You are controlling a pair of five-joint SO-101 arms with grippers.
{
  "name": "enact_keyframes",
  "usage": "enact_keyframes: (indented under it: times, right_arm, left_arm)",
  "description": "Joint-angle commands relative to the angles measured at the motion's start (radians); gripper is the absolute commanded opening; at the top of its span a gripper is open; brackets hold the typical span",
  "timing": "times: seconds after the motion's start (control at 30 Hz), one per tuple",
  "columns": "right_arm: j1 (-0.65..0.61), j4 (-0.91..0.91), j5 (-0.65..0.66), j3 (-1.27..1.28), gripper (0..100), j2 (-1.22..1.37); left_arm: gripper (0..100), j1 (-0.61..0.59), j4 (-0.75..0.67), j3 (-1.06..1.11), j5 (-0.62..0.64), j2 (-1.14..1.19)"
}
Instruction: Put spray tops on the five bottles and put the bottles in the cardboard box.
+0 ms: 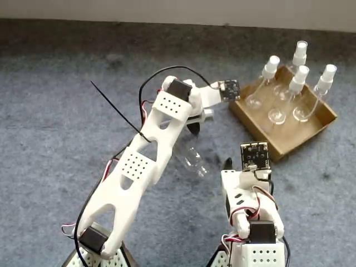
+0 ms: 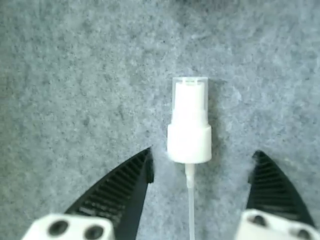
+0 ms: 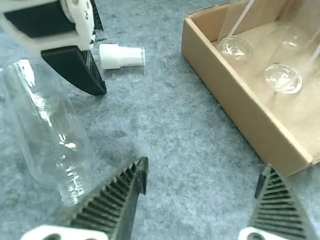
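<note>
Grey carpet [image 1: 67, 111] covers the table, and here's the count: four bottles [image 1: 295, 83] with spray tops on stand upright in the cardboard box [image 1: 250, 125]. One bare clear bottle [image 3: 45, 130] and one loose spray top [image 2: 189, 130] are out on the carpet. That spray top lies on its side, clear cap end toward the box. Its dip tube [image 2: 190, 210] trails back between the jaws of the left gripper [image 2: 202, 156], which are wide apart, one on either side, gripping nothing. The bare bottle lies flat too, just beside that gripper, its long axis slanting across between the two arms; which end is its mouth, can't tell. Over to the right gripper [image 3: 203, 165]: it hovers low near the bottle and the box wall, jaws spread wide, holding nothing.
</note>
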Motion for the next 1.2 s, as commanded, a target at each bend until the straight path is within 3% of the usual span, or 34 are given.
enact_keyframes:
  times: [0.0,0.1,0.23,0.37,0.47,0.7,0.97,1.17]
  right_arm:
    - [0.008,0.004,0.012,0.137,31.3,-0.013]
    - [0.008,0.004,0.012,0.137,31.3,-0.013]
    - [0.008,0.004,0.012,0.139,31.3,-0.013]
    - [0.008,0.004,0.012,0.139,31.3,-0.013]
    - [0.008,0.004,0.012,0.139,31.3,-0.013]
    - [0.008,0.004,0.012,0.139,31.3,-0.013]
    - [0.008,0.004,0.012,0.139,31.3,-0.013]
    - [0.008,0.004,0.012,0.139,31.3,-0.013]
  left_arm:
    - [26,0.027,-0.029,-0.033,0.008,-0.021]
    - [26,0.036,-0.107,-0.028,0.012,-0.012]
    - [26,0.021,-0.195,-0.03,0.107,0.042]
    - [26,0.013,-0.221,-0.03,0.106,0.065]
    - [21,0.013,-0.215,-0.03,0.106,0.062]
    - [0,0.012,-0.213,-0.03,0.106,0.064]
    - [1,-0.039,-0.203,-0.03,0.107,0.061]
    - [2,-0.047,-0.025,-0.03,0.106,0.059]
